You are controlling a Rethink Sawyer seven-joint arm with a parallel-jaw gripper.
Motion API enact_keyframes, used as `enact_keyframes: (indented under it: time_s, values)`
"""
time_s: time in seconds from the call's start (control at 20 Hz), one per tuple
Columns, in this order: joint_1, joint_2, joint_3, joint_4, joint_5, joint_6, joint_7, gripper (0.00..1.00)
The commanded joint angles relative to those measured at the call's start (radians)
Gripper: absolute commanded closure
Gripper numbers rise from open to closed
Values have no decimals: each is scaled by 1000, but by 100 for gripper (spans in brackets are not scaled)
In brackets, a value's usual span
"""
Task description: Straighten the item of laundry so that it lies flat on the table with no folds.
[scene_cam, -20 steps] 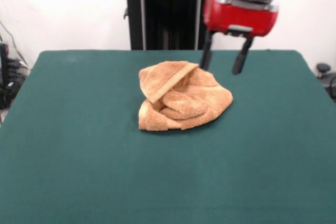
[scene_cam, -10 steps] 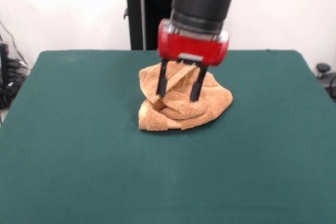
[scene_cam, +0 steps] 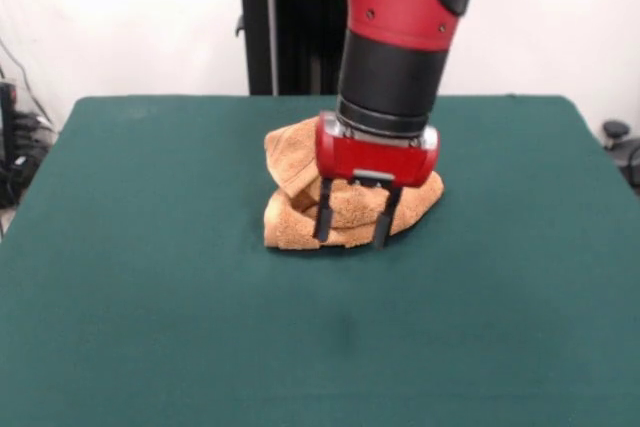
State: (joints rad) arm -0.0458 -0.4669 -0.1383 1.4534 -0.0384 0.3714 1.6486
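Arm vertical, gripper [scene_cam: 352, 227] low over the towel's near edge, jaws parted, gripping nothing.
Towel [scene_cam: 291, 229] bunched mid-table [scene_cam: 150, 297]; green cloth top, white wall [scene_cam: 120, 17] behind.

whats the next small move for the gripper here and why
Probably close the fingers on the fold between them. The gripper is open, its tips down at the near edge of the towel, which lies bunched in overlapping folds on the table. A pinch there would likely let it lift and spread a layer.
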Motion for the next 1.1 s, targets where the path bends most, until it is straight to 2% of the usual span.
enact_keyframes:
  time_s: [0.05,0.55,0.7,0.95,1.1]
  values:
    - [5,62,158,58,-39,-67,72,0]
    - [11,24,150,75,-41,-33,74,0]
    - [17,-17,137,90,-40,6,67,0]
    - [40,-126,104,107,-27,163,43,0]
    - [44,-156,100,132,-23,189,52,0]
